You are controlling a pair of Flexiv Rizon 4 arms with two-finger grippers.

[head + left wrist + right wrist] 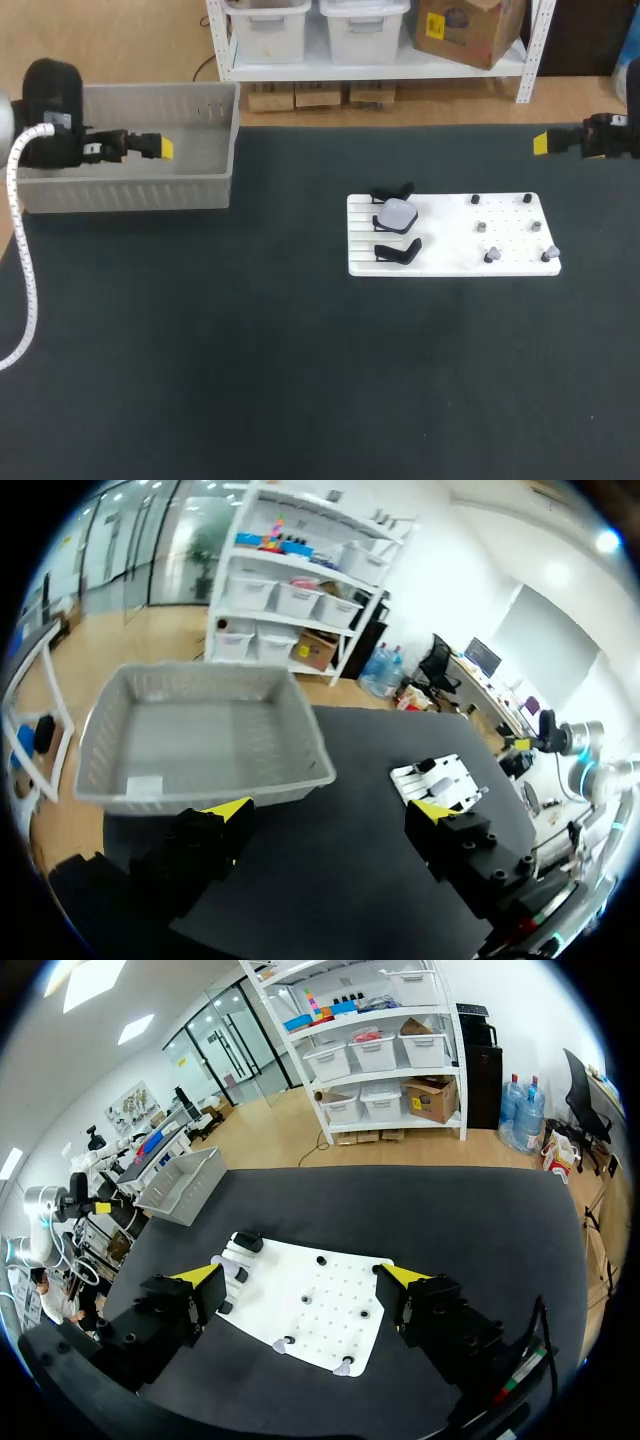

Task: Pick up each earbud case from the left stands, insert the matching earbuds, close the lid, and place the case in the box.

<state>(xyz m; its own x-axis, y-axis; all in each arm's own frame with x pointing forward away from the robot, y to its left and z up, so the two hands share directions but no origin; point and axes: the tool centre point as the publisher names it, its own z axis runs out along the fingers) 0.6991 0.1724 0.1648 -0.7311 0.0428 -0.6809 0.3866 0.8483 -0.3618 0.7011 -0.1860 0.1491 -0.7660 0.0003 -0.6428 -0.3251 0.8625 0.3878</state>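
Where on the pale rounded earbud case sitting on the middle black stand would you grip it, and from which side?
Probably from above, pinching its two opposite side edges: the pale rounded earbud case lies cradled on the middle black stand, its broad face exposed, and both neighbouring stands are empty.

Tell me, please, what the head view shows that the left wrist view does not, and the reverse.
Only the head view: the white earbud case sitting on the middle stand, and the small earbuds on the board's right part; in the wrist view these are too small to tell. Only the left wrist view: the left gripper with its fingers wide apart and nothing between them, and a small pale patch on the box's floor. Both: the grey box, the white board and the left gripper itself.
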